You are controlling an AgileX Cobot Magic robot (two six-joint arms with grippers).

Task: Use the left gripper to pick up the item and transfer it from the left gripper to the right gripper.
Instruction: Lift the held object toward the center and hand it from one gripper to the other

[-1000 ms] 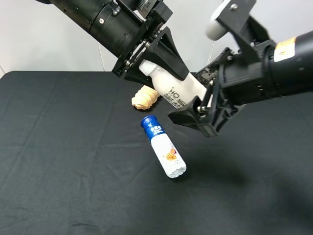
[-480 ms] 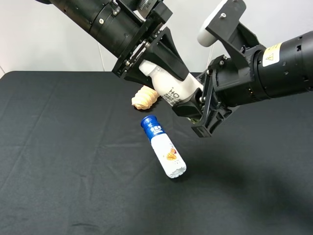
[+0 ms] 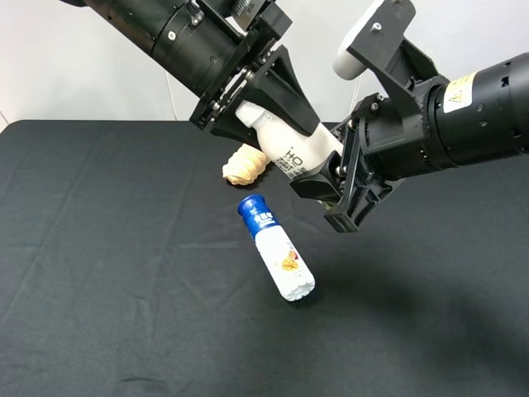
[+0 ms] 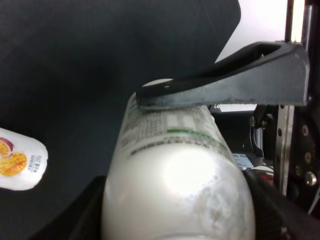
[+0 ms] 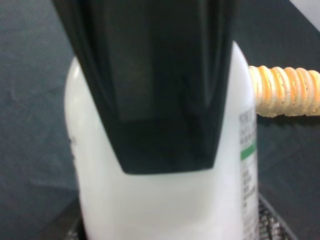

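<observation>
The item, a small white bottle [image 3: 295, 154], hangs tilted in the air above the table. My left gripper [image 3: 285, 136] is shut on its cap end. In the left wrist view one wedge finger [image 4: 225, 85] lies across the bottle [image 4: 170, 165]. My right gripper [image 3: 324, 203] is shut on the bottle's base. In the right wrist view the bottle [image 5: 165, 200] fills the frame, with a left finger [image 5: 155, 75] over it and a right pad [image 5: 272, 222] close beside it.
A longer blue-capped white bottle [image 3: 277, 248] lies on the black cloth [image 3: 124, 273] below the grippers and shows in the left wrist view [image 4: 17, 160]. A tan ridged pastry [image 3: 245, 164] lies behind it and also shows in the right wrist view [image 5: 285, 90].
My right gripper has moved up and left and turned, and its jaws have now shut on the bottle's base. The left gripper and the bottle have stayed still.
</observation>
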